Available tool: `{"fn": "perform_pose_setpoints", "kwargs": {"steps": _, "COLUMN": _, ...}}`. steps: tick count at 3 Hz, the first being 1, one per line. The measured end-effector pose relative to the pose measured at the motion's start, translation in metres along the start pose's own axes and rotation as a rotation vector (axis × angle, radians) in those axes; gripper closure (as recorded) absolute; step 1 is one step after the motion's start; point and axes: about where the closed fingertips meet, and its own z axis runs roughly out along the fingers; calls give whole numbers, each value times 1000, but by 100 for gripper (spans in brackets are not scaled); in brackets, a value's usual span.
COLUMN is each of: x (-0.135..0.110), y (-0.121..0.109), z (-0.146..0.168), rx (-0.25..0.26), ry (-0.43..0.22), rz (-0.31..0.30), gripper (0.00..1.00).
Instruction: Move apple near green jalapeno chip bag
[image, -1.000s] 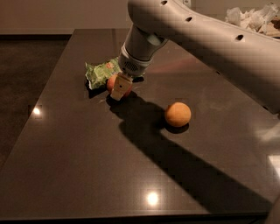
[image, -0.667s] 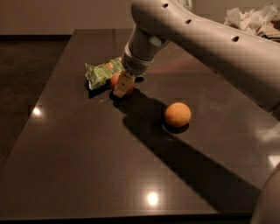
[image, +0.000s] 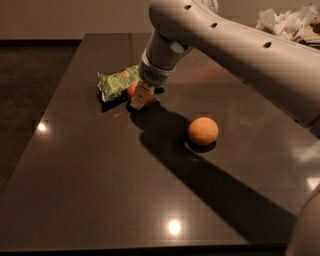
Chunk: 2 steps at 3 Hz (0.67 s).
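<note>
On the dark table (image: 100, 175), upper left of centre, lies the green chip bag (image: 116, 84). Just right of it, touching or nearly touching its edge, sits the apple (image: 131, 91), red skin showing on either side of a pale finger. The gripper (image: 141, 97) reaches down from the upper right, its fingers spread wide at the apple. An orange (image: 203, 131) rests right of centre, well apart. Crumpled paper (image: 284, 22) fills the upper right corner.

An orange (image: 203, 131) rests on the dark table (image: 100, 190), perhaps crumpled paper (image: 285, 22) beyond.
</note>
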Motion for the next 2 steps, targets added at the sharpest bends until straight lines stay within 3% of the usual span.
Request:
{"fn": "perform_pose_setpoints", "kwargs": {"steps": 1, "x": 0, "y": 1, "z": 1, "rx": -2, "ry": 1, "rz": -1, "gripper": 0}}
{"fn": "perform_pose_setpoints", "kwargs": {"steps": 2, "x": 0, "y": 1, "z": 1, "rx": -2, "ry": 1, "rz": -1, "gripper": 0}}
